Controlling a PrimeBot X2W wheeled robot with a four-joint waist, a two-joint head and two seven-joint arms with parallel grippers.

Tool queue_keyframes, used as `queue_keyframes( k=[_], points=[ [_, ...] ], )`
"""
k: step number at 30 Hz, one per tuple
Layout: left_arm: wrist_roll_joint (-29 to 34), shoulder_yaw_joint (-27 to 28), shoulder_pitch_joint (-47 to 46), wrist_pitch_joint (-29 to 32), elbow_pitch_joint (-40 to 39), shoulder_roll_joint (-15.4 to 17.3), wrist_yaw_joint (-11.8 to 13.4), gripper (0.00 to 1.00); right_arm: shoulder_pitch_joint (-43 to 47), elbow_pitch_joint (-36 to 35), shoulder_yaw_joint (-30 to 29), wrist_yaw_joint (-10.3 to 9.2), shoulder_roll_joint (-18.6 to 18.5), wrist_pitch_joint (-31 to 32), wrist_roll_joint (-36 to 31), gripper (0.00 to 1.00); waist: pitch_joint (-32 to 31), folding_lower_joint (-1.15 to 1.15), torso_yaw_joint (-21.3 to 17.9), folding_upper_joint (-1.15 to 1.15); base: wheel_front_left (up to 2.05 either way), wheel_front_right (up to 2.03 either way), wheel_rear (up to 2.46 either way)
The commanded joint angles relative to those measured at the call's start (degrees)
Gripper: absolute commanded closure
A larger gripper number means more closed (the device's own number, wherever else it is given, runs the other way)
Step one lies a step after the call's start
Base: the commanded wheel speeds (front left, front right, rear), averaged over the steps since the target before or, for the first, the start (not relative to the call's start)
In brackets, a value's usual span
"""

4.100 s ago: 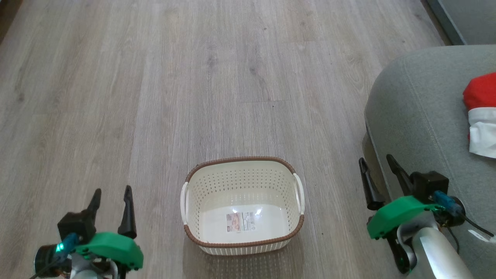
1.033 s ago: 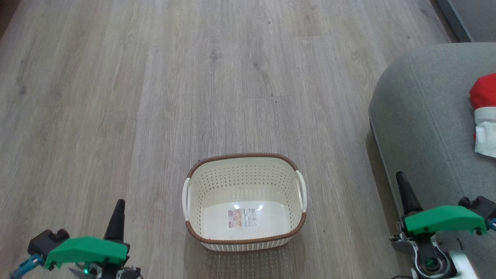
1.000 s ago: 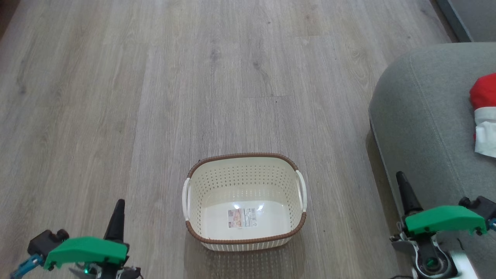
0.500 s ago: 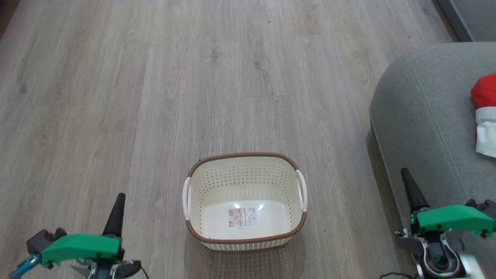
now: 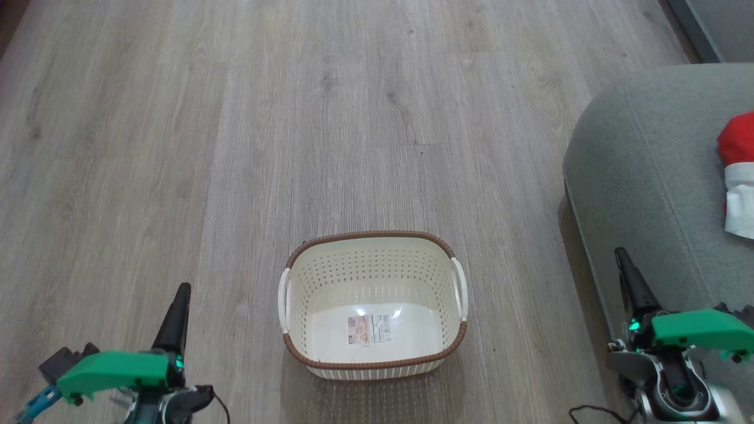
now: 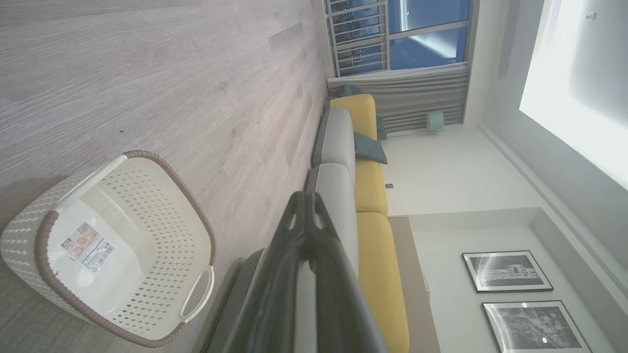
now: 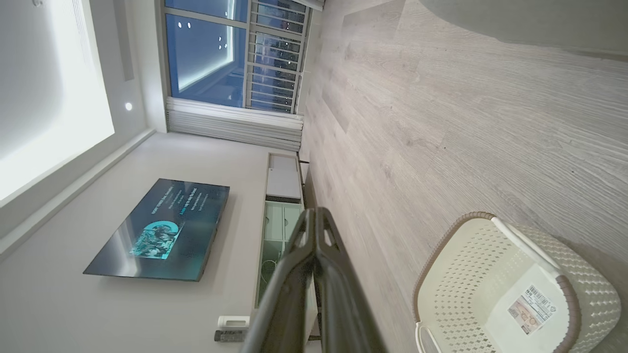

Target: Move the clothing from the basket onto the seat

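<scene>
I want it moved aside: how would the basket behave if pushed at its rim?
The basket looks like thin perforated plastic and holds nothing, so probably light. On the smooth wood floor it would likely slide rather than tip, being wide and low.

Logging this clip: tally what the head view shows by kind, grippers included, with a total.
Basket: 1
Seat: 1
Clothing heap, red and white, cut off at the edge: 1
Grippers, both shut: 2 (left gripper, right gripper)
Total: 5
</scene>
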Motion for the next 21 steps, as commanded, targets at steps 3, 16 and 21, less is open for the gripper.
queue_keyframes(
  k=[3,16,21],
  points=[
    [-3.04,2.05,-3.43,0.84,-2.52,0.66,-0.32,1.0,-1.15,-2.96,0.5,-0.01,0.08,0.85,2.83,1.0,0.03,0.0,0.03,0.0,0.0,0.0,0.0],
    [-9.61,2.27,-3.91,2.44,-3.25,0.7,-0.6,1.0,-0.93,-4.41,-0.34,-0.01,0.29,2.46,9.07,1.0,0.14,0.0,0.12,0.0,0.0,0.0,0.0],
    [-9.61,2.27,-3.9,2.44,-3.25,0.7,-0.6,1.0,-0.93,-4.42,-0.33,-0.01,0.29,2.46,9.07,1.0,0.14,0.0,0.12,0.0,0.0,0.0,0.0]
  ],
)
